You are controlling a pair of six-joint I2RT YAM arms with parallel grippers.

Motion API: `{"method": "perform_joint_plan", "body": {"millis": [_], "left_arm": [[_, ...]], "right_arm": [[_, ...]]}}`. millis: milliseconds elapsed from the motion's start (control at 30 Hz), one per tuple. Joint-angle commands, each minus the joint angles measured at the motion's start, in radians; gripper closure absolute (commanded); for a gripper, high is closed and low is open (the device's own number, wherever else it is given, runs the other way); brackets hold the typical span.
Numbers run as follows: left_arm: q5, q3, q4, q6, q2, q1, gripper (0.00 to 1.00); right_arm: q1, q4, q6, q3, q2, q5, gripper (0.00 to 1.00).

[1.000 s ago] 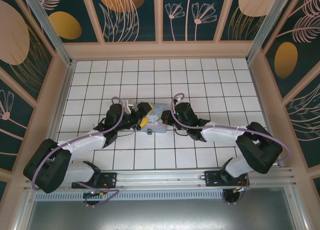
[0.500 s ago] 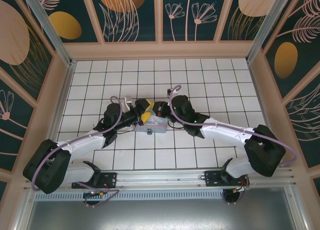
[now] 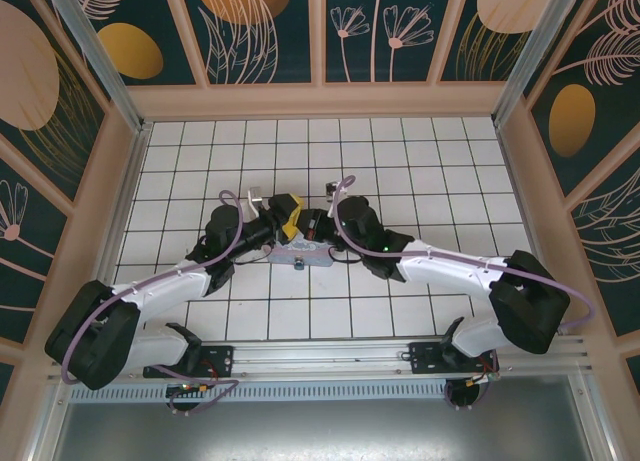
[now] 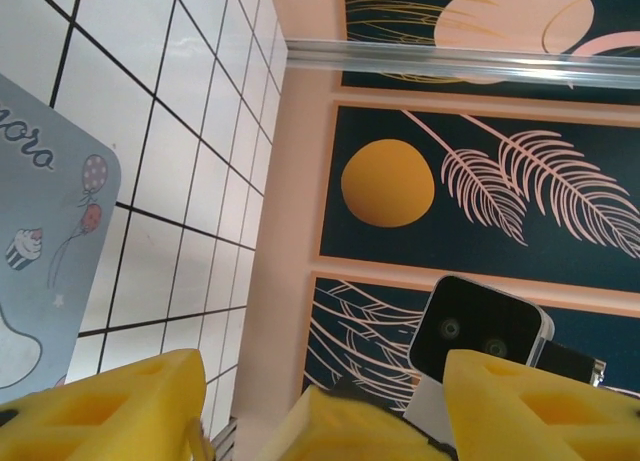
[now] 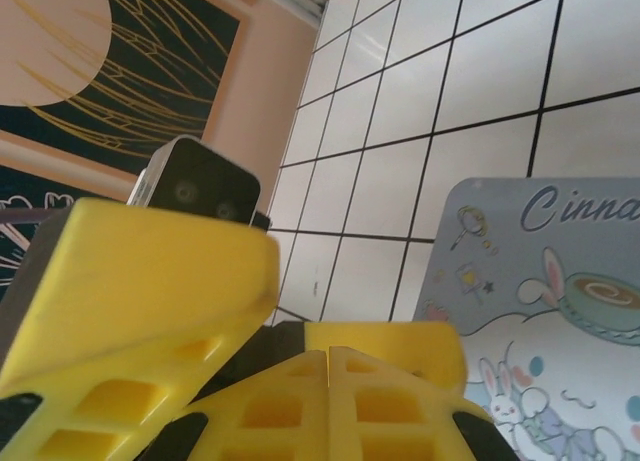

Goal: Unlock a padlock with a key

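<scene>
Jaws on the left gripper [image 3: 289, 219] stand wide apart, while those of the right gripper [image 5: 328, 369] are pressed together along a thin seam; whether anything thin is caught in that seam cannot be told. The padlock [image 3: 298, 264] appears from above as a tiny dark bluish speck with a pale glint. It sits on the front of the tin box [image 3: 314, 253] right at its near edge, near the table's middle. It is too small to tell its long axis or which way its shackle points. The tin box lies flat, pale blue, printed with a cartoon rabbit, a cupcake, balloons and cursive lettering. Both grippers meet well above the tin's far side, one from each side, their yellow fingers close together. In the left wrist view another yellow piece sits in the gap between that gripper's own fingers [image 4: 110, 406], with a boxy wrist camera [image 4: 480, 326] behind it. In the right wrist view a broad yellow finger bulks just beside the closed pair. Dark teal wall panels [image 3: 260, 31] with pale leaves and orange discs enclose the table.
</scene>
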Motion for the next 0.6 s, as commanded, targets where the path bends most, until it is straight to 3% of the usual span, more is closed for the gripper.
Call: {"method": "perform_joint_plan", "body": {"millis": [0,200,300,567], "left_arm": [[-0.001,0.032,0.062,-0.019,0.007,-0.003,0.38],[-0.007,0.022,0.061,-0.017,0.0,-0.004,0.48],[-0.011,0.016,0.059,-0.014,-0.004,-0.003,0.58],[-0.015,0.007,0.052,-0.006,-0.018,-0.004,0.67]], "right_arm": [[0.007,0.062,0.013,0.002,-0.022,-0.013,1.0],[0.005,0.052,0.01,-0.027,-0.052,0.021,1.0],[0.001,0.039,0.007,-0.038,-0.072,0.035,1.0],[-0.012,0.026,0.009,-0.06,-0.107,0.057,1.0]]}}
